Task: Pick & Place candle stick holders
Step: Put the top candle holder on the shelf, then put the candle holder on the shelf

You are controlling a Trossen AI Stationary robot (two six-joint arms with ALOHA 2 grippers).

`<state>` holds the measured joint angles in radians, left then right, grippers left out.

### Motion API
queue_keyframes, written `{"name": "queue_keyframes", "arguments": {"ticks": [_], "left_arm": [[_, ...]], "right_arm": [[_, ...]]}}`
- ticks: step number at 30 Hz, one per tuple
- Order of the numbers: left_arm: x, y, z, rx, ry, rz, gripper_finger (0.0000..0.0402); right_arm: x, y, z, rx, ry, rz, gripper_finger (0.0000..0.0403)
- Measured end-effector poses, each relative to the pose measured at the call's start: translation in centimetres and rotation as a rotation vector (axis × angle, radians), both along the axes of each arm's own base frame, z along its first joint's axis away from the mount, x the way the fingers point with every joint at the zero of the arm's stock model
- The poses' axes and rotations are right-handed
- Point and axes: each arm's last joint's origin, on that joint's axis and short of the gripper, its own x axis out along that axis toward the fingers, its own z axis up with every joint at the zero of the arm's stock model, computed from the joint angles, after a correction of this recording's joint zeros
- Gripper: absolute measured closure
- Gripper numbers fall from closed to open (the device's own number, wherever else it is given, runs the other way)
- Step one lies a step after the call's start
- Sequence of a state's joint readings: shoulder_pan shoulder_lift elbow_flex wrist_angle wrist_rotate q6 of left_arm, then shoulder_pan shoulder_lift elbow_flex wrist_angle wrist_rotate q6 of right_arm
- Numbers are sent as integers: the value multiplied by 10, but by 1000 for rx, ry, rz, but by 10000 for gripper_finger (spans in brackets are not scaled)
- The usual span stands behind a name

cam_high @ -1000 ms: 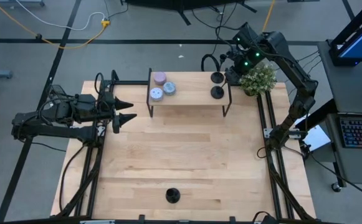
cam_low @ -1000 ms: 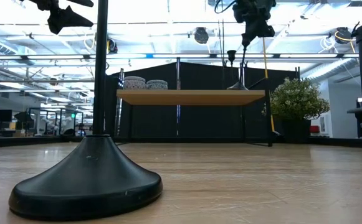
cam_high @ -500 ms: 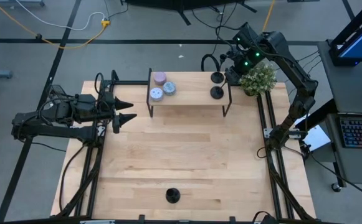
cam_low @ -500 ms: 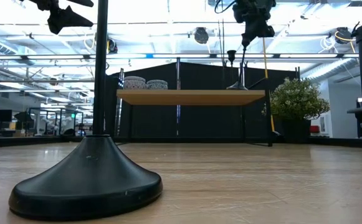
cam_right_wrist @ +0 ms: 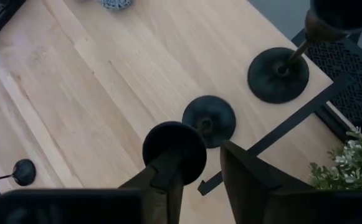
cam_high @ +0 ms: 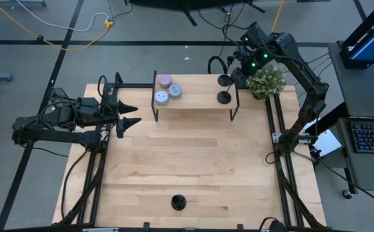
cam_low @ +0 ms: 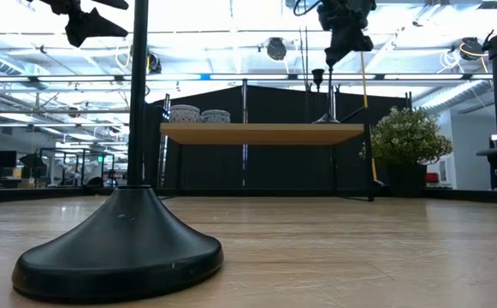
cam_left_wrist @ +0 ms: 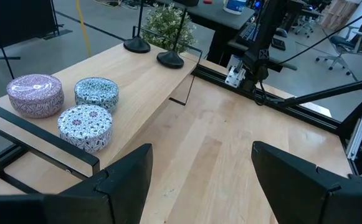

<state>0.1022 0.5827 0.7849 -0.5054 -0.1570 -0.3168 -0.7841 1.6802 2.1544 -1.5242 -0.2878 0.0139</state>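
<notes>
Two black candle stick holders stand by their round bases on the right end of the raised wooden shelf [cam_high: 196,98]: one [cam_high: 224,96] at its near edge, one [cam_high: 224,80] behind it. A third [cam_high: 178,203] stands on the table near its front edge and looms large in the low view [cam_low: 120,248]. My right gripper [cam_right_wrist: 207,163] hangs open above the nearer shelf holder, slanting down. That holder's cup top [cam_right_wrist: 174,149] sits by one finger, above its base [cam_right_wrist: 209,121]. My left gripper [cam_high: 135,115] waits open at the table's left. My right gripper has one finger [cam_right_wrist: 168,177] right beside the nearer holder's cup top [cam_right_wrist: 187,155]; whether the finger touches it I cannot tell. The other finger [cam_right_wrist: 246,171] stands clear of it. The holder stands upright on the shelf on its own base.
Three round candle tins [cam_high: 167,90] sit on the shelf's left end. A potted plant [cam_high: 267,82] stands just beyond the shelf's right end, under my right arm. Black frame rails run along the table's left and right sides. The middle of the table [cam_high: 187,161] is bare wood.
In the low view my right gripper's tip is opening over the nearer shelf holder's top. It has let go, and the stem that leaned up into the gripper now stands straight on the shelf.
</notes>
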Motion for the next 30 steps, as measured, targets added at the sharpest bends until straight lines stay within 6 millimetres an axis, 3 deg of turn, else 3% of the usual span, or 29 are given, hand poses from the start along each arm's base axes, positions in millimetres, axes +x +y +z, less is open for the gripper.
{"name": "queue_keyframes", "arguments": {"ticks": [9, 15, 23, 30], "left_arm": [[0, 0, 0, -11, -3, 3, 121], [0, 0, 0, -61, -17, 15, 121], [2, 0, 7, -161, -118, 44, 121], [14, -4, 8, -224, -142, -30, 121]], "right_arm": [[-1, 1, 6, -41, -35, 8, 295], [-12, 12, 22, -112, -102, 8, 302], [-39, 42, 54, -262, -235, 38, 307], [-53, 74, 53, -318, -308, 109, 365]]}}
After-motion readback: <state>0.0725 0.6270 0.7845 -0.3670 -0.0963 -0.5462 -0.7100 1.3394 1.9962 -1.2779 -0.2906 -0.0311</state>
